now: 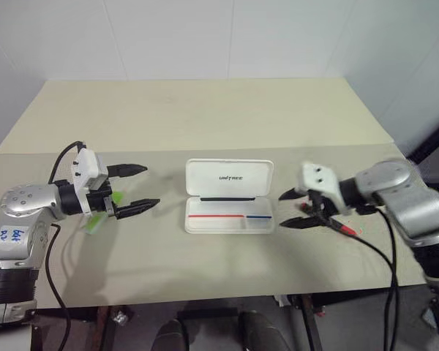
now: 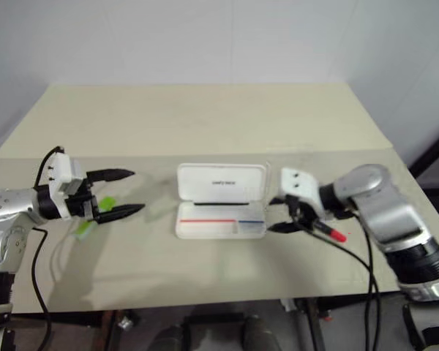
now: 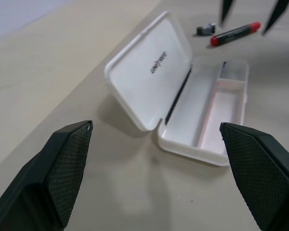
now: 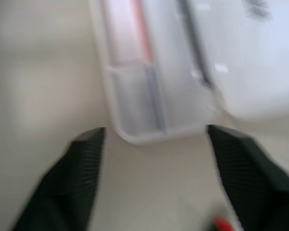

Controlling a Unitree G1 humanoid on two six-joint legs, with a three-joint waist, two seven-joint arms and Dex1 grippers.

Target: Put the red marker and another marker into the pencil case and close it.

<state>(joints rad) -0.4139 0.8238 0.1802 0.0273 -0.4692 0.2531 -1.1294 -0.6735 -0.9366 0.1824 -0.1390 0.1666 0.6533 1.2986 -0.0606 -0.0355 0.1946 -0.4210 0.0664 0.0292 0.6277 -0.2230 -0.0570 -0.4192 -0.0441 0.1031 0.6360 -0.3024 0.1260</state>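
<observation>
The pale, matte table [image 1: 205, 117] carries everything, and at its middle the pencil case [image 1: 230, 196] lies open, a white hard-shelled rectangle with rounded corners, its lid tipped back toward the far side and its shallow tray facing up with a thin red-and-blue line inside; nothing lies in the tray yet. The right gripper [image 1: 291, 209] hangs just beside the case's right end with its two black fingers spread wide and nothing between them. The red marker [image 1: 335, 224] lies on the table just under and behind those fingers, a slim smooth barrel, dark in the middle and bright red at both ends, its long axis running slantwise away from the case; this arm is plainly the nearer one to it, and the grasp would best come across the barrel. The left gripper [image 1: 135, 189], also wide open and empty, points toward the case from the left. The other marker [image 1: 102, 212], a stubby light-green highlighter, lies on the table just beneath that gripper.
</observation>
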